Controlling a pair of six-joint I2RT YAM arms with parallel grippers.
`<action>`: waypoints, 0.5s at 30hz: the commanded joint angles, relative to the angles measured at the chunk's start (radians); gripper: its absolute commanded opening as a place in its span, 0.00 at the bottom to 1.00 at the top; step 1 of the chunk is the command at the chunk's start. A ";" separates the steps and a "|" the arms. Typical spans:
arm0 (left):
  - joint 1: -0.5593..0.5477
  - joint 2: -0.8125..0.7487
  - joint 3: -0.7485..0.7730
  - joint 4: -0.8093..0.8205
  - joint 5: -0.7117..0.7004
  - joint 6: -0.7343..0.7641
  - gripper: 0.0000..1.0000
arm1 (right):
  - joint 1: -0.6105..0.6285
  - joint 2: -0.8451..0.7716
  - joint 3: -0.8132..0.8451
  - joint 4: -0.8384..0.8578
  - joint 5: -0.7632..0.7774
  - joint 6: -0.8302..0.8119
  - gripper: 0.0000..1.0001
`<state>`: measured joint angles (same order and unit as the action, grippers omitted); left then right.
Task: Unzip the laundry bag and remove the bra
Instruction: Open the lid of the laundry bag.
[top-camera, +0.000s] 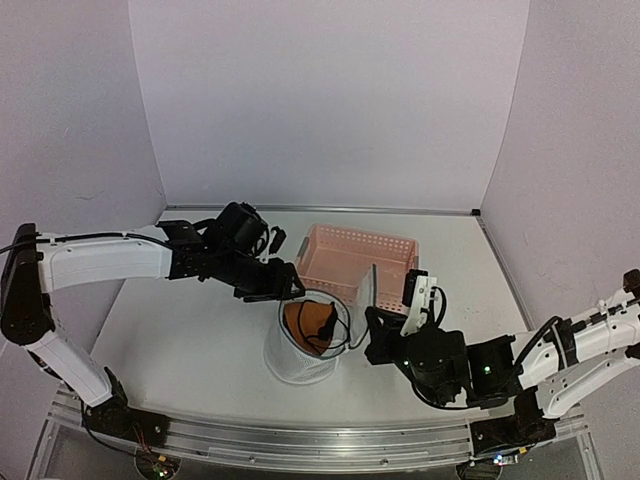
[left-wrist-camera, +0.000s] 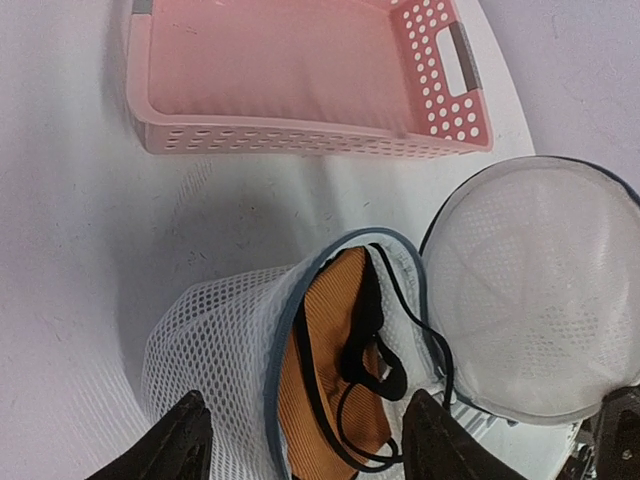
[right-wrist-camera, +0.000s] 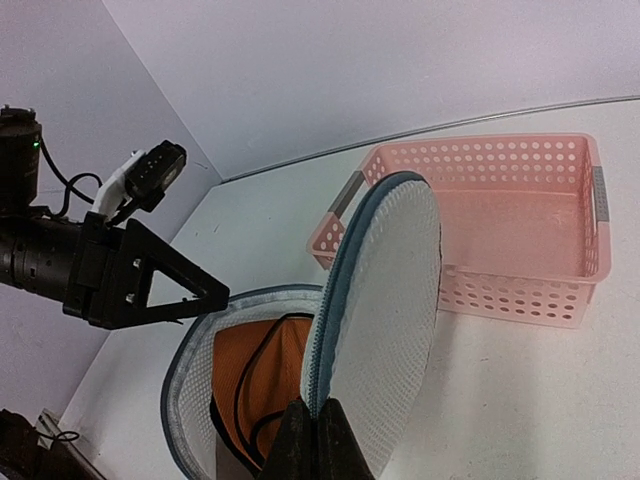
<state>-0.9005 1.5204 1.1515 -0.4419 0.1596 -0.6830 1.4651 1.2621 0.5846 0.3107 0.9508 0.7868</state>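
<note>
The laundry bag (top-camera: 295, 365) stands upright on the table with its mouth unzipped; its white mesh wall (left-wrist-camera: 205, 340) fills the lower left wrist view. The bra (left-wrist-camera: 325, 370) lies inside, orange-brown side up with dark straps, also seen as bra (right-wrist-camera: 262, 372). My left gripper (left-wrist-camera: 305, 450) hovers open just above the bag's mouth, its fingers (left-wrist-camera: 185, 445) spread much narrower than the opening. My right gripper (right-wrist-camera: 315, 445) is shut on the zipper edge of the round lid (right-wrist-camera: 385, 320), holding it tilted up and away to the right of the bag.
A pink perforated basket (top-camera: 350, 250) stands just behind the bag, also seen as basket (left-wrist-camera: 300, 140). Walls close the table at the back and both sides. The right arm lies low across the near right of the table.
</note>
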 joint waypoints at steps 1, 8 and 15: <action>-0.002 0.055 0.081 -0.058 0.007 0.071 0.62 | 0.009 -0.046 -0.019 0.010 0.028 0.030 0.00; -0.002 0.097 0.118 -0.109 -0.048 0.092 0.39 | 0.011 -0.065 -0.035 0.006 0.036 0.038 0.00; -0.002 0.070 0.116 -0.123 -0.086 0.085 0.11 | 0.011 -0.056 -0.044 -0.003 0.028 0.057 0.00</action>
<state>-0.9005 1.6222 1.2240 -0.5507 0.1093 -0.6010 1.4696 1.2228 0.5465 0.2993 0.9604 0.8177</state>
